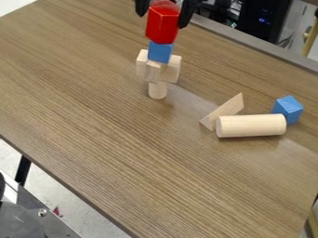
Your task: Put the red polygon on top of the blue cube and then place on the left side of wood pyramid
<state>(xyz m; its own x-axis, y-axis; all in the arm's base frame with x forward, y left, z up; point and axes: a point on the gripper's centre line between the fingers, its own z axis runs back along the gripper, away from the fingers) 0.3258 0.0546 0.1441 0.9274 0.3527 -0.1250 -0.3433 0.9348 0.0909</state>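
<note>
Red polygon (162, 25), top: glossy, smooth, plastic or lacquered
Blue cube (160, 52), upper middle: matt, smooth
Pale blocks (153, 71), upper middle: bare wood, matt
Wood cylinder (251, 126), right: bare, smooth, softly satin
Wood wedge (225, 111), right: bare, matt
Table top (124, 139): wood-grained, smooth, faintly shiny at right
Plate (46, 222), lower left: grey metal, smooth
</note>
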